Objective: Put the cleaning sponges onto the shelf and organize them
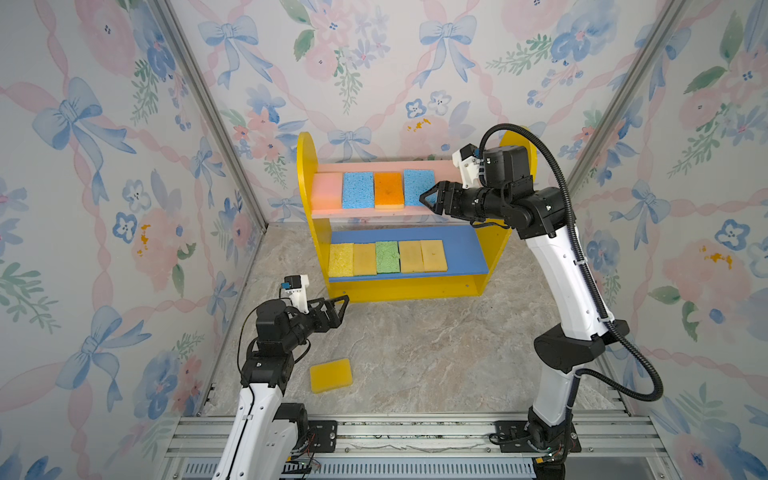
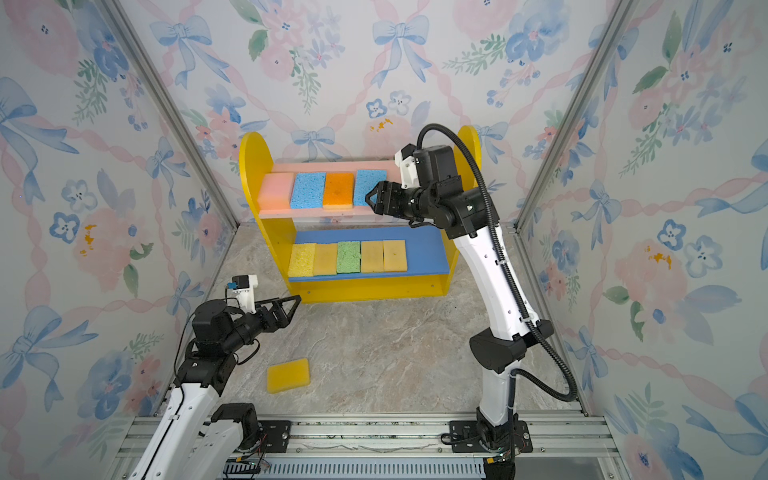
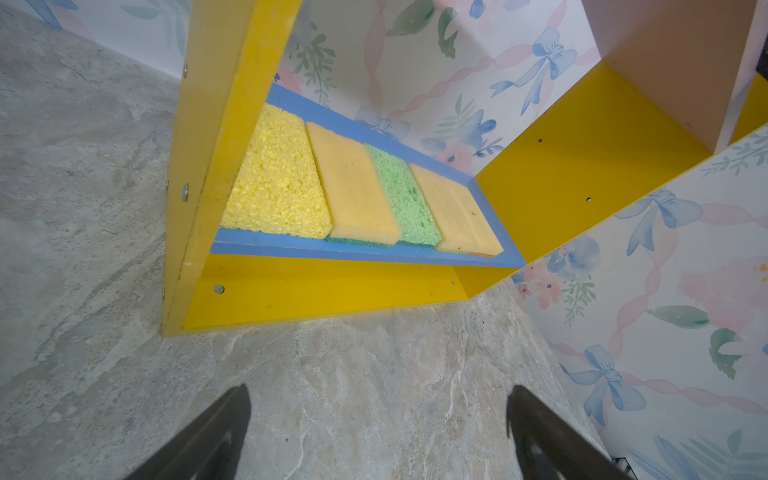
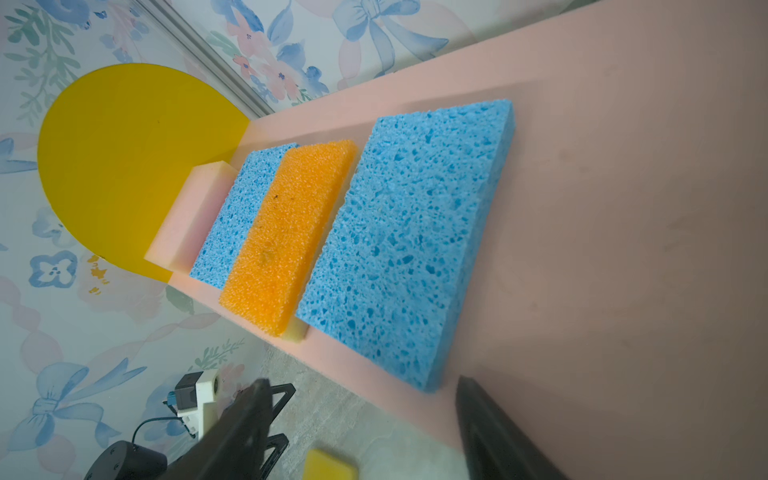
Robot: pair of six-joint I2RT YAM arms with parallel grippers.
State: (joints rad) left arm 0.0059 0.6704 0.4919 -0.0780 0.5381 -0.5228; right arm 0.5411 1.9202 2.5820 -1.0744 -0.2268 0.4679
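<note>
The shelf stands at the back. Its pink upper board carries a pink sponge, a blue one, an orange one and a second blue sponge in a row. Several yellow, tan and green sponges line the blue lower board. One yellow sponge lies loose on the table near the left arm. My right gripper is open and empty beside the second blue sponge's near corner. My left gripper hovers open, low before the shelf's left foot.
Flowered walls with metal corner posts close in the marble-patterned table on three sides. An aluminium rail runs along the front edge and carries both arm bases. The right arm's black cable loops beside the shelf's right panel.
</note>
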